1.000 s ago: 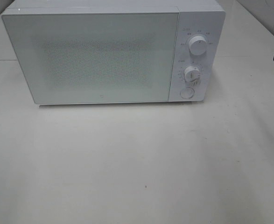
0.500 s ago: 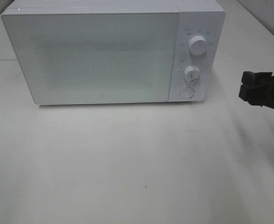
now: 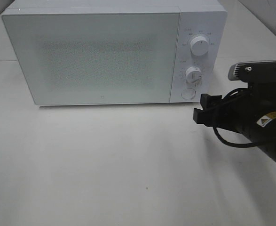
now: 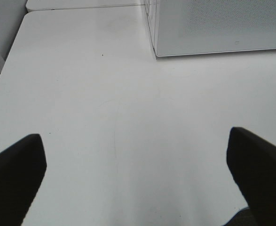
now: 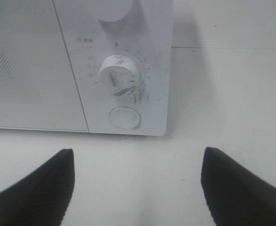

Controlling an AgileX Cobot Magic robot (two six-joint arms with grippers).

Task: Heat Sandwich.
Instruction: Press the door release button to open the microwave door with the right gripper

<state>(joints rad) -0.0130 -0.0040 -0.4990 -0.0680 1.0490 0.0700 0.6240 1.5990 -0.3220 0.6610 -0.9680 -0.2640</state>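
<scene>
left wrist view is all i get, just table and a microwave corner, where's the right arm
Observer: The right gripper hovers in front of the microwave's control panel. It faces the round button under the lower dial and does not touch it.
Operator: fingers open or closed
Observer: Its fingers are spread apart with nothing between them.
Operator: door open yet
Observer: No, the door is shut, and its frosted front hides the inside.
</scene>
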